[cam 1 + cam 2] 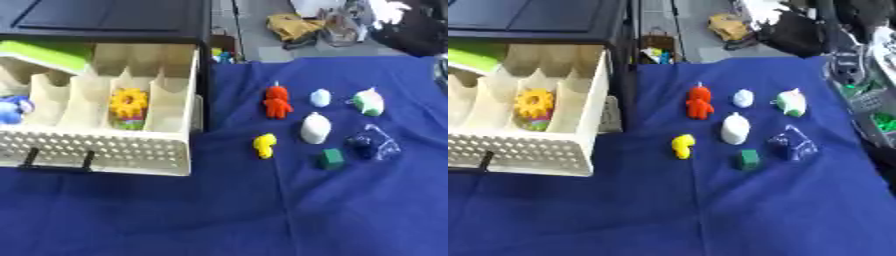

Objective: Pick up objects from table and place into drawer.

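Neither robot hand shows in either view, so no way to say whether the fingers are apart or together.

The drawer (105,150) is pulled out on the left, cream plastic with dividers. A yellow gear (129,102) sits in one slot, a blue toy (12,110) at the far left, a green piece (48,54) at the back.

Still out on the blue worktop (219,215), right of the drawer, all loosely grouped but apart: red figure (277,102), pale blue lump (321,97), white-green piece (370,101), white egg shape (315,128), yellow piece (264,145), green cube (331,158) and a dark blue thing (372,142) in what looks like clear wrap.

My guess: these are small, light, stiff plastic bits. The yellow one is nearest the drawer, probably easiest first, pinched across its narrow middle. The egg looks smooth and could slip, so grab it low round the sides. The cube wants flat opposite faces.
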{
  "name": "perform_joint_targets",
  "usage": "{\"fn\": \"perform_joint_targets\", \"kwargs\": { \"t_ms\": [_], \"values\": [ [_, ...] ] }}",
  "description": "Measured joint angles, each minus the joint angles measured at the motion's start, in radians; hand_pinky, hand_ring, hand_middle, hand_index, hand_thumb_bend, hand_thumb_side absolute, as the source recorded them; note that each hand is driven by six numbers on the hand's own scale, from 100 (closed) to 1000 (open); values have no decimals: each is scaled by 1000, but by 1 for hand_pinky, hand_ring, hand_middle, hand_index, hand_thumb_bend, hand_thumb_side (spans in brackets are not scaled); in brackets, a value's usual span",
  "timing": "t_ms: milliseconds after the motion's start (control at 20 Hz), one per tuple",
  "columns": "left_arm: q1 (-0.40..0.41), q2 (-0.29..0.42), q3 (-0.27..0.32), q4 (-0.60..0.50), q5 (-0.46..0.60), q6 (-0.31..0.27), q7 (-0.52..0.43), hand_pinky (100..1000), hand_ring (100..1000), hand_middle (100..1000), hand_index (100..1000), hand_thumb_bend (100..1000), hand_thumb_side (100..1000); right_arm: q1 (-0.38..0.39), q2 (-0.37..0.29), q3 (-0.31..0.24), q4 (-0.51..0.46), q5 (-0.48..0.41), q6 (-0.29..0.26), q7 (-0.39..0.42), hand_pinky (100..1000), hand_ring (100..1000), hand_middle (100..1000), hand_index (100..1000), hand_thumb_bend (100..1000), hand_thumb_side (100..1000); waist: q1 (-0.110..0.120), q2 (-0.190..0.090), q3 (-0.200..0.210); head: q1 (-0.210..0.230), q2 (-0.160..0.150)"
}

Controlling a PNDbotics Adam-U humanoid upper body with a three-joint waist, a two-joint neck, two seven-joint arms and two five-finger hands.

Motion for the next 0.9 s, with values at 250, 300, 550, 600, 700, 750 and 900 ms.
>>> {"fn": "perform_joint_targets", "kwargs": {
  "t_ms": [250, 300, 550, 600, 700, 750, 900],
  "values": [
    [3, 0, -2, 0, 4, 1, -6, 442, 627, 628, 847, 283, 1000, -45, -38, 80, 116, 39, 8, 71, 759, 832, 821, 916, 324, 967, -1, -4, 1, -5, 0],
    [3, 0, -2, 0, 5, 1, -7, 442, 627, 628, 847, 284, 1000, -52, -43, 90, 138, 51, -1, 86, 763, 839, 829, 920, 331, 956, -1, -4, 1, -6, 0],
    [9, 1, -3, 0, 6, 2, -9, 442, 627, 628, 847, 283, 1000, -76, -58, 103, 253, 116, -63, 156, 771, 850, 833, 936, 344, 930, -1, -6, 0, -6, 0],
    [9, 1, -3, 0, 6, 2, -9, 442, 627, 628, 847, 283, 1000, -79, -60, 103, 277, 128, -77, 171, 771, 851, 829, 943, 350, 925, -1, -6, 0, -5, 0],
    [10, 1, -3, 0, 6, 1, -10, 442, 628, 628, 846, 283, 1000, -79, -64, 103, 323, 146, -106, 200, 770, 852, 819, 945, 357, 916, 0, -6, -2, -5, 0],
    [10, 1, -3, 0, 6, 1, -10, 442, 628, 628, 846, 283, 1000, -79, -68, 101, 344, 151, -120, 214, 770, 853, 818, 948, 359, 905, 0, -6, -3, -4, -1],
    [10, 1, -3, 0, 6, 1, -10, 442, 628, 629, 846, 283, 1000, -62, -91, 77, 389, 158, -164, 258, 773, 859, 816, 968, 403, 847, -1, -6, -8, -3, -4]
  ]
}}
